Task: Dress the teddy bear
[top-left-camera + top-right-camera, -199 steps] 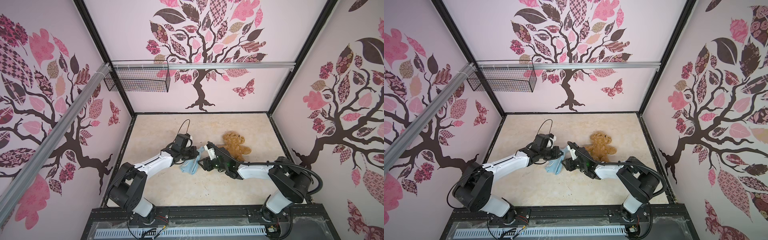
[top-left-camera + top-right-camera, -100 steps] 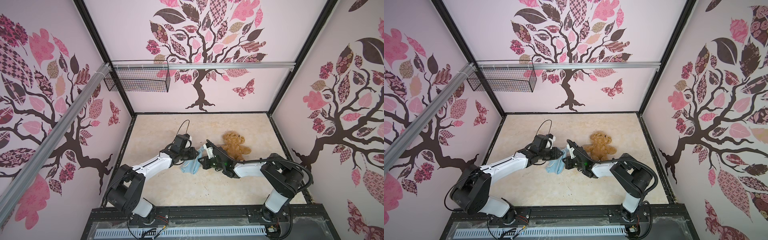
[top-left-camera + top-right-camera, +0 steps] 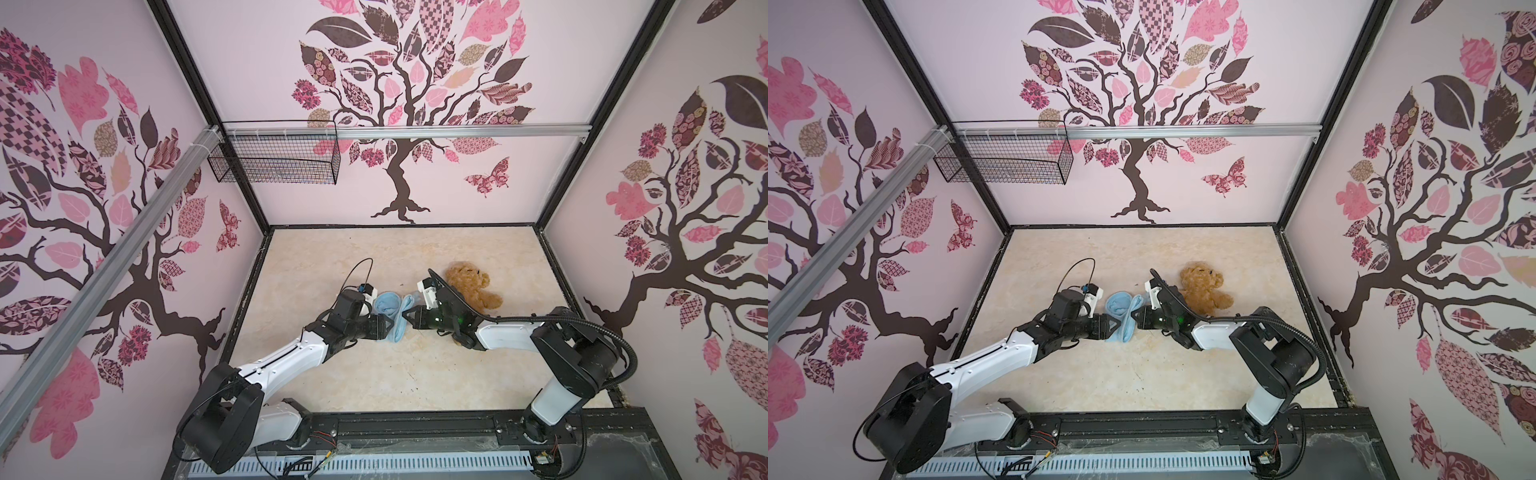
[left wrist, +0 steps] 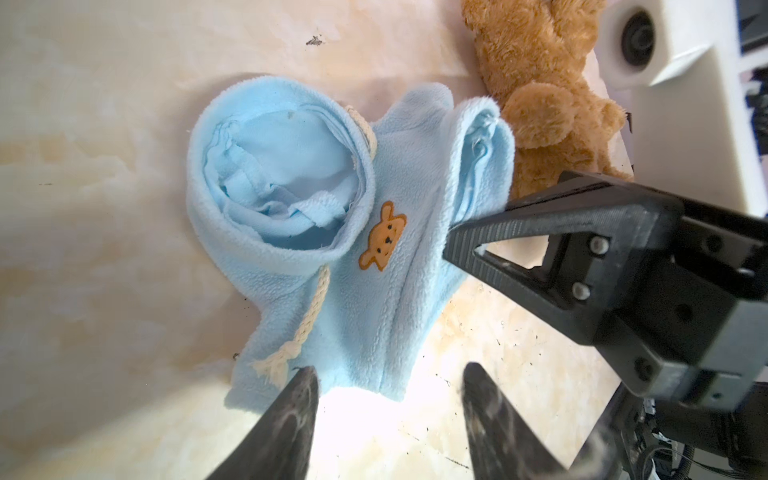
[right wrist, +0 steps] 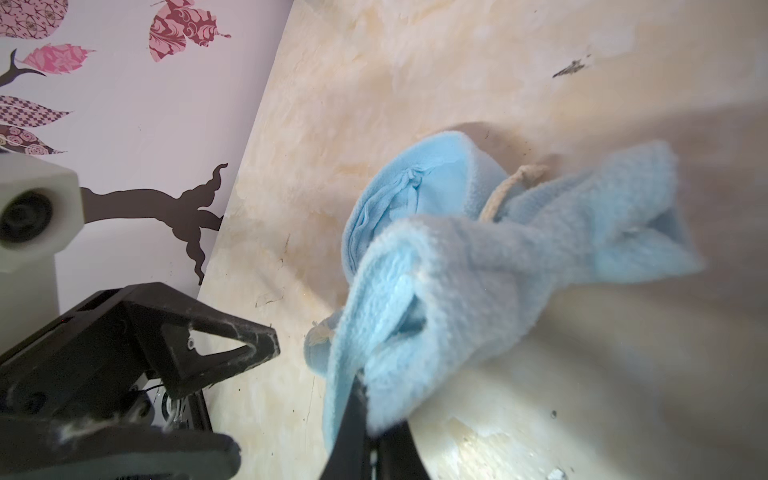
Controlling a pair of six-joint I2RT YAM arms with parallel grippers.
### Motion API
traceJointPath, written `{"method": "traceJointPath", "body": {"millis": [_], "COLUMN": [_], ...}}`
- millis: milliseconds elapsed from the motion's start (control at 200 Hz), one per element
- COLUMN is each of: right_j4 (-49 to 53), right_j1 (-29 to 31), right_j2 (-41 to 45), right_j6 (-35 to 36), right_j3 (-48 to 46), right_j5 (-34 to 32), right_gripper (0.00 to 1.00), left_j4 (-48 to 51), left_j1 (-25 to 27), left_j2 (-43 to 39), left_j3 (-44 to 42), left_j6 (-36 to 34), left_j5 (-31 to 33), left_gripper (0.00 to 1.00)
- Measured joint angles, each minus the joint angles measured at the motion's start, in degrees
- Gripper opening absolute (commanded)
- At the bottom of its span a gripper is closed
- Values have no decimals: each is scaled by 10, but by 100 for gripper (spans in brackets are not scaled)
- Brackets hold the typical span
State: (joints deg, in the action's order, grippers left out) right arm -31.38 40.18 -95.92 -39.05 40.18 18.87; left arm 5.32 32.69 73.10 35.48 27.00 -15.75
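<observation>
Right hand [image 4: 457,245] tight on light blue hoodie [image 4: 395,299]

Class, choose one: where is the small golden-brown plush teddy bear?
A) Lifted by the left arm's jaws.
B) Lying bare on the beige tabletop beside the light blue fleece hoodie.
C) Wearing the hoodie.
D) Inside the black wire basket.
B: the golden-brown plush teddy bear lies undressed on the beige tabletop, next to the light blue fleece hoodie.

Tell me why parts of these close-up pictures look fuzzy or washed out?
Left wrist view: blue hoodie sharp, left gripper blurred, white glare on the tabletop beside it. Right wrist view: hoodie too near the lens, soft and smeared. Both top views: crisp, walls bowed by the lens.
</observation>
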Motion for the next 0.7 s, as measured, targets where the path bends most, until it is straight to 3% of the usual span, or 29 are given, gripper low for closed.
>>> {"method": "traceJointPath", "body": {"millis": [485, 700], "right_j4": [14, 24], "right_j1": [-2, -2], "right_j2": [0, 0], "right_j6": [0, 5], "right_j3": [1, 1], "right_j5": [33, 39], "right_gripper": [0, 0], "left_j4": [-17, -15], "left_j1": [17, 18], "left_j2": [112, 129], "left_j3": [38, 62], "left_j6": [-32, -33], "left_j5": [8, 33], "left_gripper": [63, 49]}}
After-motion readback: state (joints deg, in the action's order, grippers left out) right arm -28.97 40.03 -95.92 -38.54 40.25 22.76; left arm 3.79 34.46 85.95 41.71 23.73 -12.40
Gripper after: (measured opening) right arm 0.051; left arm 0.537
